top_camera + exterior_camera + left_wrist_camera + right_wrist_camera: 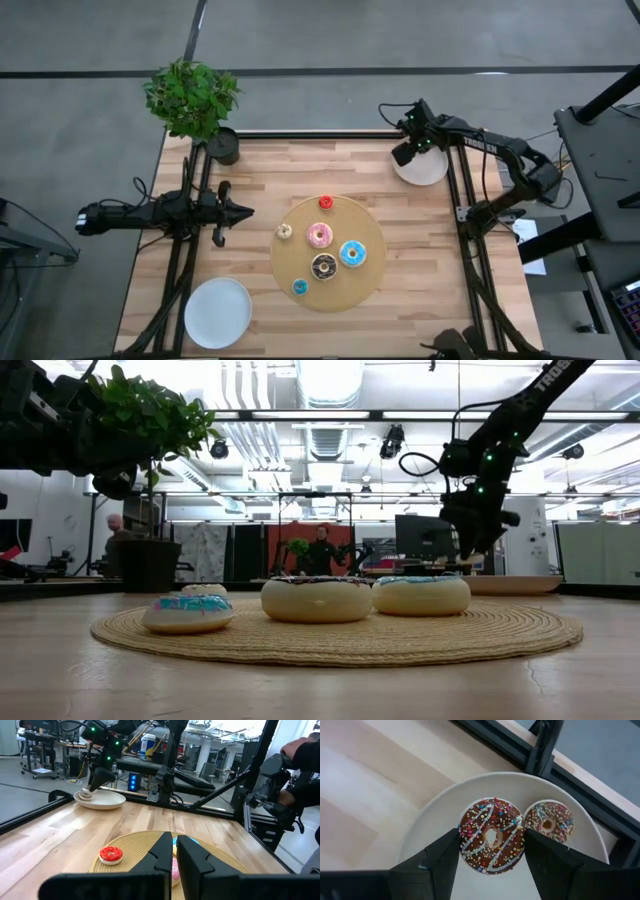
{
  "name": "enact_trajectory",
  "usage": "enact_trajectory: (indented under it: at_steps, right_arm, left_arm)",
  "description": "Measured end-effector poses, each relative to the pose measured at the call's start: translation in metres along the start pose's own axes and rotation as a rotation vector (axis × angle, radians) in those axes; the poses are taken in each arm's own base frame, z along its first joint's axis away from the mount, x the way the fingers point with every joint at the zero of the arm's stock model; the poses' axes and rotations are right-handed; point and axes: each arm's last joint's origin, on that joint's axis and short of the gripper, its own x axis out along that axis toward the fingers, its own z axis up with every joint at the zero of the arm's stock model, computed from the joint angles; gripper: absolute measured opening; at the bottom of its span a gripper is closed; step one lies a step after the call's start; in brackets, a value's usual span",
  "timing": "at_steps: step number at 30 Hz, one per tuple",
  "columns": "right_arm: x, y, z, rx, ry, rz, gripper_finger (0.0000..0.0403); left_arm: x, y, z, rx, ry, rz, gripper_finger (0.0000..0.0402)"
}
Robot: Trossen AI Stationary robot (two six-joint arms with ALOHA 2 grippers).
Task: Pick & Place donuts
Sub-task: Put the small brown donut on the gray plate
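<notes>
My right claw (491, 845) grips a chocolate-iced sprinkled toy donut (491, 841) above the plain white plate (445, 805), just beside a smaller sprinkled donut (549, 822); releasing carelessly could knock that one. My left claw (173, 851) waits closed

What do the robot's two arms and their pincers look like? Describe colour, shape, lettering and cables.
Both arms are black and slender, with jointed segments. The right arm carries white lettering, loose black cables and small green lights. Each pincer, left pincer and right pincer, has two flat, angular dark fingers.
</notes>
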Motion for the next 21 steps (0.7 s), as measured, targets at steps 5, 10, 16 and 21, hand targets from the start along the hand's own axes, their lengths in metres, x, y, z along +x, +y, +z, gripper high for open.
enact_trajectory:
  at_steps: [5, 10, 16, 21]
  right_arm:
    - [0.014, 0.001, -0.001, -0.005, 0.044, -0.002, 0.0206]
    - [0.025, 0.002, -0.002, -0.01, 0.08, -0.023, 0.0206]
    - [0.028, 0.002, 0.0, -0.027, 0.064, -0.022, 0.0206]
    - [0.029, 0.001, 0.003, -0.053, 0.043, -0.021, 0.0206]
  left_arm:
    - [0.0, 0.0, 0.0, 0.0, 0.0, 0.0, 0.0]
    - [0.0, 0.0, 0.0, 0.0, 0.0, 0.0, 0.0]
    - [0.0, 0.0, 0.0, 0.0, 0.0, 0.0, 0.0]
    - [0.0, 0.0, 0.0, 0.0, 0.0, 0.0, 0.0]
